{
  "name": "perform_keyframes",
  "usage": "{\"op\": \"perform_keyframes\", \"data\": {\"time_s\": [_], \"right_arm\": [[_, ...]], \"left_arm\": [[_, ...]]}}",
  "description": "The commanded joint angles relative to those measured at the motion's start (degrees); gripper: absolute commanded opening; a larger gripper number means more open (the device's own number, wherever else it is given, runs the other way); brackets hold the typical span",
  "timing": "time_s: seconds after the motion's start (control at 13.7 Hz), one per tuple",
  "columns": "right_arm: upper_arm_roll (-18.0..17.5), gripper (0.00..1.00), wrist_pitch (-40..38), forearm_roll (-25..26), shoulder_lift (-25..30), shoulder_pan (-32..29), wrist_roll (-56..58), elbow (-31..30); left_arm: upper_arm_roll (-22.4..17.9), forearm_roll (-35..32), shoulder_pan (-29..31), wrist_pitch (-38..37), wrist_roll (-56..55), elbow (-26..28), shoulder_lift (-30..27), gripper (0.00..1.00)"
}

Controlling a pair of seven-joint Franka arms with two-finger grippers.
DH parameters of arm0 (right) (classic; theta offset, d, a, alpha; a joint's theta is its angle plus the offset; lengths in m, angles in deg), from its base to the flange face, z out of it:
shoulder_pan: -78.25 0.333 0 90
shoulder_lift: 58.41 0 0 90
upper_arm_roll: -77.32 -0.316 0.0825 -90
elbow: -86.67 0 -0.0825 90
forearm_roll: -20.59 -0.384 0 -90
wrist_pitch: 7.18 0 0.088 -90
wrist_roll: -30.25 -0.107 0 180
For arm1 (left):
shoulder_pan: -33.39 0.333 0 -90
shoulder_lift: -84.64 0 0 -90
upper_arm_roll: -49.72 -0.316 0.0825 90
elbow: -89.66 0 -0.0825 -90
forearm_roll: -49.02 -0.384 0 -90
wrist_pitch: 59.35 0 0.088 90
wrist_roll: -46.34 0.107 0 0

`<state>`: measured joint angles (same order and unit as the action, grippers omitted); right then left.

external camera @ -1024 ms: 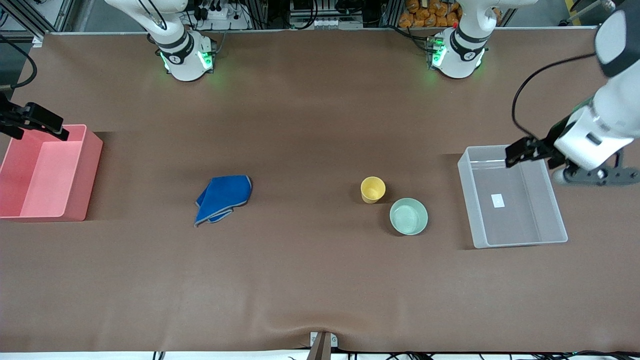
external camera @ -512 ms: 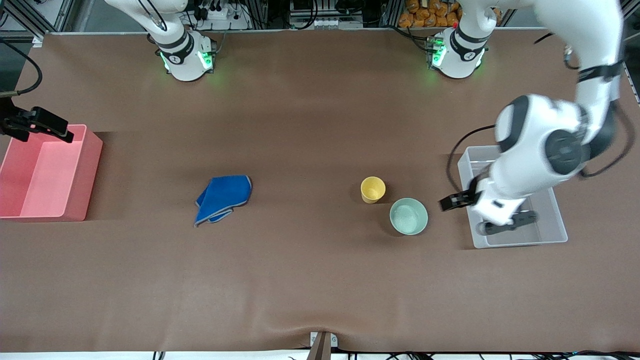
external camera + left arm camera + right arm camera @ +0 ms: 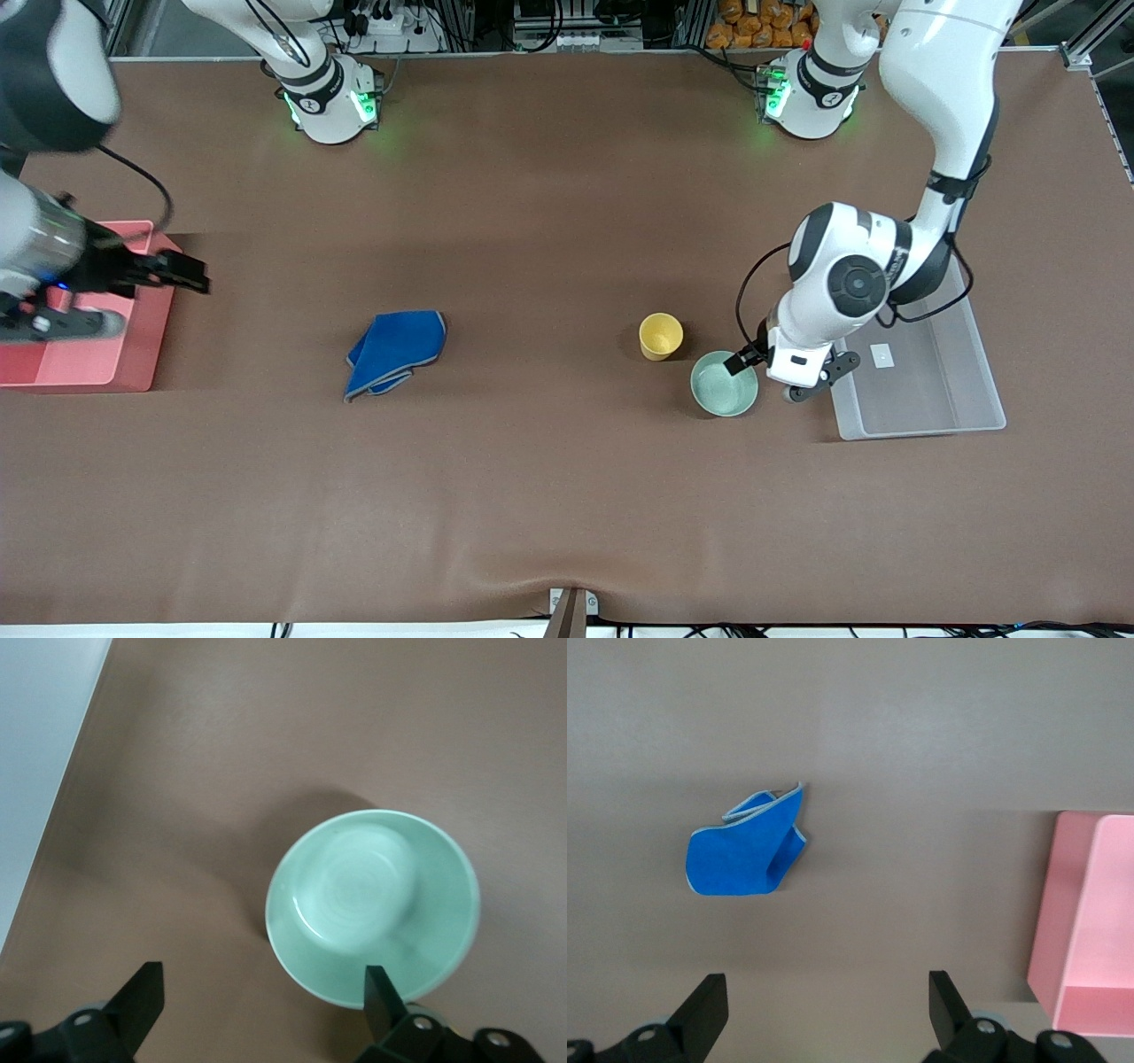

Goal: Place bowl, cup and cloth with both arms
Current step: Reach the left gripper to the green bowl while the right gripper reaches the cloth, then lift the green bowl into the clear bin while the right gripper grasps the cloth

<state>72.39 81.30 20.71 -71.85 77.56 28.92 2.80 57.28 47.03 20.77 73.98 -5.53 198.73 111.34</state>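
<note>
The pale mint-green bowl (image 3: 722, 385) sits on the table, with the yellow cup (image 3: 661, 336) beside it, slightly farther from the front camera. The blue cloth (image 3: 394, 353) lies crumpled toward the right arm's end. My left gripper (image 3: 738, 361) is open over the bowl's edge on the clear bin's side. In the left wrist view the gripper (image 3: 263, 992) has one fingertip (image 3: 379, 988) over the rim of the bowl (image 3: 372, 904). My right gripper (image 3: 188, 275) is open and empty over the table beside the pink bin. In the right wrist view the gripper (image 3: 824, 992) faces the cloth (image 3: 744, 850).
A clear plastic bin (image 3: 930, 399) stands at the left arm's end, beside the bowl, and shows in the left wrist view (image 3: 35, 744). A pink bin (image 3: 133, 354) stands at the right arm's end and shows in the right wrist view (image 3: 1090, 921). Brown table mat lies between cloth and cup.
My left arm has swung from over the clear bin down to the bowl's edge. My right gripper has moved from over the pink bin out toward the cloth.
</note>
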Motion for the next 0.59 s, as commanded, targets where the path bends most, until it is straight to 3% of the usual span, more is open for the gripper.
{"op": "perform_keyframes", "data": {"time_s": [0.0, 0.22, 0.29, 0.44, 0.51], "right_arm": [[0.1, 1.0, 1.6, -0.28, -4.65, -0.27, -4.18, 0.28], [0.1, 1.0, 4.49, -1.17, -9.04, 0.87, -10.86, -0.16], [0.1, 1.0, 6.07, -1.26, -10.36, 1.13, -13.15, -0.59], [0.1, 1.0, 9.76, -1.26, -11.52, 2.1, -15.36, -2.87], [0.1, 1.0, 11.78, -1.26, -11.61, 2.1, -15.45, -4.54]], "left_arm": [[-0.26, -3.11, -0.74, 2.71, -4.64, -0.18, 2.56, 0.83], [-0.26, -3.19, -0.83, 7.81, -7.8, -0.53, 5.73, 0.7], [-0.17, -3.11, -0.75, 8.61, -8.25, -0.53, 6.26, 0.58], [-0.26, -3.11, -0.66, 8.79, -8.34, -0.53, 6.53, 0.15], [-0.17, -3.19, -0.22, 8.79, -8.43, -0.53, 6.18, 0.0]]}}
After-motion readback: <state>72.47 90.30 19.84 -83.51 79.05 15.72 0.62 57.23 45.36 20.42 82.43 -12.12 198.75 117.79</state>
